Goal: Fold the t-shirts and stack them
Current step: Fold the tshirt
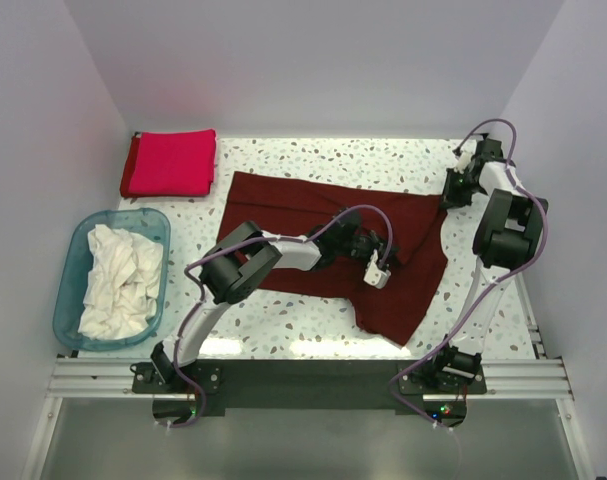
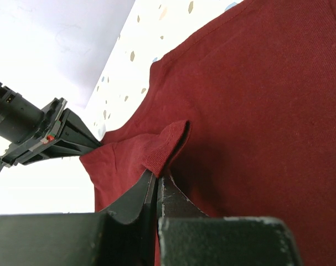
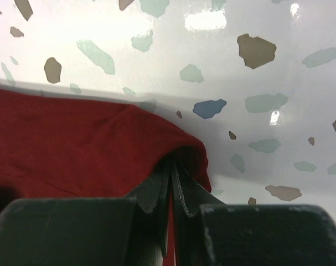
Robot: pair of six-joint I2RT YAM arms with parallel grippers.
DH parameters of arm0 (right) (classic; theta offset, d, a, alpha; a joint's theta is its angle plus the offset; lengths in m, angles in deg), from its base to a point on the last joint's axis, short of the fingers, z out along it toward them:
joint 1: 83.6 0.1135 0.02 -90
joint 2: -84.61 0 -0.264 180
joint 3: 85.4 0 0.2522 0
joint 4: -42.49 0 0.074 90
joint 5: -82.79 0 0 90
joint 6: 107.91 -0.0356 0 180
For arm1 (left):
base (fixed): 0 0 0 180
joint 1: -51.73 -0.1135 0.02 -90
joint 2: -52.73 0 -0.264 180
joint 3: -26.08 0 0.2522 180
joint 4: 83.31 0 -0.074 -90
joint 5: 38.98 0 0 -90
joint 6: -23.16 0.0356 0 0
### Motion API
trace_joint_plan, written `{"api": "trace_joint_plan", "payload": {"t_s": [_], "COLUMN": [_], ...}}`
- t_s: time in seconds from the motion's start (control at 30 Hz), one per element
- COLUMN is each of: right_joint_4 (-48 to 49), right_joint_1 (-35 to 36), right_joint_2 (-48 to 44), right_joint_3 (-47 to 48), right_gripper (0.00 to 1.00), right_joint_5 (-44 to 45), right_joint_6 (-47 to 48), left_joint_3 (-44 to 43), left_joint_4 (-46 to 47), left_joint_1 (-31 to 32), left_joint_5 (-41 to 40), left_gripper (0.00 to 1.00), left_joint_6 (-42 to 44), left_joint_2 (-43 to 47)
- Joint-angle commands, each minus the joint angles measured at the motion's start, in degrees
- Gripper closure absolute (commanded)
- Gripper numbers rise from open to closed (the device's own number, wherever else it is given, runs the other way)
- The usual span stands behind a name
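Left gripper (image 2: 158, 176); maroon t-shirt (image 2: 256, 111), seemingly rumpled

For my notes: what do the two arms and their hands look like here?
The left arm and right arm are white tubular links joined by bulky black joint housings. A lilac-grey cable loops along each one. The left hand and right hand have matte black fingers tapering to thin tips.
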Motion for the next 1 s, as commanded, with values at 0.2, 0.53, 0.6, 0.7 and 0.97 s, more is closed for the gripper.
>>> {"api": "trace_joint_plan", "payload": {"t_s": [0.2, 0.53, 0.6, 0.7, 0.97], "right_joint_4": [-3.6, -3.0, -2.5, -2.4, -0.7], "right_joint_1": [-0.1, -0.2, -0.2, -0.3, -0.2], "right_joint_2": [-5.6, -4.8, -3.5, -1.5, -1.3], "right_joint_3": [1.7, 2.0, 2.5, 3.4, 3.0], "right_gripper": [0.92, 0.96, 0.98, 0.99, 1.0], "right_joint_5": [1.7, 4.0, 5.3, 5.5, 8.7], "right_joint_6": [3.7, 4.6, 4.4, 3.9, 4.5], "left_joint_3": [-0.4, 1.2, 1.1, 1.0, 1.9], "left_joint_4": [3.2, 4.9, 4.9, 4.2, 0.4], "left_joint_1": [-0.4, -0.6, -0.5, -0.3, -0.2], "left_joint_5": [1.3, 2.4, 2.7, 3.4, 5.6], "left_gripper": [1.0, 1.0, 1.0, 1.0, 1.0], "left_joint_6": [-2.7, -3.5, -3.8, -3.7, -2.6], "left_joint_2": [3.0, 4.6, 4.5, 4.4, 4.4]}}
